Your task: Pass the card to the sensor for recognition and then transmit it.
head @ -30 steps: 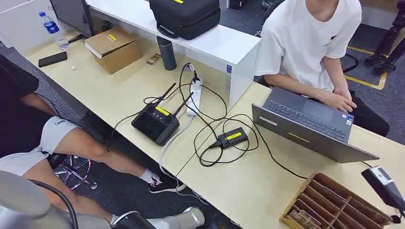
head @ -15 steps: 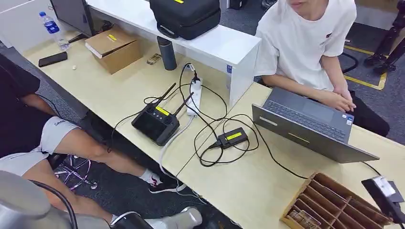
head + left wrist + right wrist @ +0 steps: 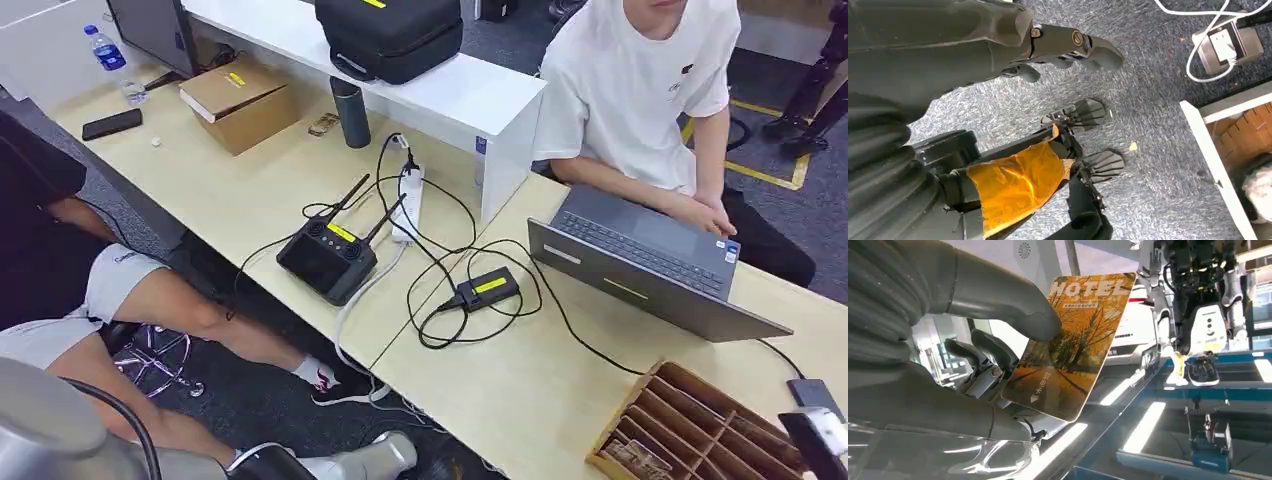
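**While held for scanning: one hotel key card, right hand**

Item: card point(image 3: 1073, 342), orange autumn print, "HOTEL" lettered along one end. Location: pinched in the right hand point(image 3: 983, 340), thick grey thumb point(image 3: 1013, 310) pressed on the printed face, darker fingers point(image 3: 983, 352) behind the back. In the head view the right hand point(image 3: 822, 440) sits at the lower right corner, beside the wooden divider tray point(image 3: 700, 425) on the bench point(image 3: 250, 190). A small dark flat device point(image 3: 812, 392), cabled, lies just beside that hand; it may be the sensor, but this cannot be confirmed.

Left hand point(image 3: 1068, 47): hangs over grey carpet point(image 3: 1158, 130), holding nothing, fingers loosely extended.

Handling, as judged: thin, light, stiff plastic. The glossy face is likely slippery, so a firm pinch counts more than force. Not fragile, though it could flex or pivot if taken by one corner alone. Best hold: near one short edge, thumb flat on the face, leaving most of the card free to meet a reader and for a receiving person to take the far end.

Also present: laptop point(image 3: 650, 260), a person point(image 3: 640, 90) sitting at it, black controller point(image 3: 327, 258), power strip point(image 3: 407, 203).
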Robot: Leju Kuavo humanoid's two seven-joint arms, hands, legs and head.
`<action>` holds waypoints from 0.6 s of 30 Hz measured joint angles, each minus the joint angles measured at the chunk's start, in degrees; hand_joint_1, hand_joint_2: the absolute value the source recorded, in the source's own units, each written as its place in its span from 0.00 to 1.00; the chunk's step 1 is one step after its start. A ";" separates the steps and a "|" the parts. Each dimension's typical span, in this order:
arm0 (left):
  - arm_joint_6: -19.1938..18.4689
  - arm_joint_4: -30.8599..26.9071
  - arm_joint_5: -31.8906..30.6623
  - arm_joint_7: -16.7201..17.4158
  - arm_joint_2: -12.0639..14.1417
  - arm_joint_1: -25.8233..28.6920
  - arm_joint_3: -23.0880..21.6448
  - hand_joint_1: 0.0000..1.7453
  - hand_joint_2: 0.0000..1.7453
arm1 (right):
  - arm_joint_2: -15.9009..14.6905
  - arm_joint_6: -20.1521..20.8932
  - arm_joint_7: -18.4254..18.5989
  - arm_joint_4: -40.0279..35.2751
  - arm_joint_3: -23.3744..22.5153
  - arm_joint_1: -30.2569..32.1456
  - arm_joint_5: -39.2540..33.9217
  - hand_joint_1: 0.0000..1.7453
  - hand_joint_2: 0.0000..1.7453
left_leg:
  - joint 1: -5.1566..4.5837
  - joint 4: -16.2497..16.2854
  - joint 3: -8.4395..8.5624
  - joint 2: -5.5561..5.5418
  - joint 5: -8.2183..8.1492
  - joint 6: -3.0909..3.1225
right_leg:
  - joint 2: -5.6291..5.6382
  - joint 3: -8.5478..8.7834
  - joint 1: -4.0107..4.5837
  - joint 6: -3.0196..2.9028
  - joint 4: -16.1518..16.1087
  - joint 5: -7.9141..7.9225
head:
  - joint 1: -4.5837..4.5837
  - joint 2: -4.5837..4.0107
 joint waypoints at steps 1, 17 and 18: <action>0.00 0.00 0.04 -0.02 0.05 0.04 0.00 0.00 1.00 | -0.15 -0.04 -0.13 -0.43 -0.24 0.46 -0.24 1.00 1.00 | 0.00 0.00 0.02 0.00 0.00 0.00 | -0.01 0.02 0.00 0.00 0.00 0.00 | 0.00 0.00; 1.33 -0.90 1.18 -3.70 1.95 2.24 -0.02 0.00 1.00 | -3.78 -2.89 -5.79 -7.41 -10.73 15.59 -7.69 1.00 1.00 | 0.00 -0.04 0.19 -0.10 -0.02 0.01 | -0.19 0.26 -0.02 0.01 -0.04 -0.03 | 0.00 0.00; 1.36 -1.01 1.18 -3.98 2.06 2.44 -0.02 0.00 1.00 | -3.78 -3.00 -6.25 -7.61 -11.59 16.66 -7.93 1.00 1.00 | 0.00 -0.04 0.21 -0.10 -0.02 0.01 | -0.19 0.28 -0.02 0.01 -0.03 -0.03 | -0.02 0.00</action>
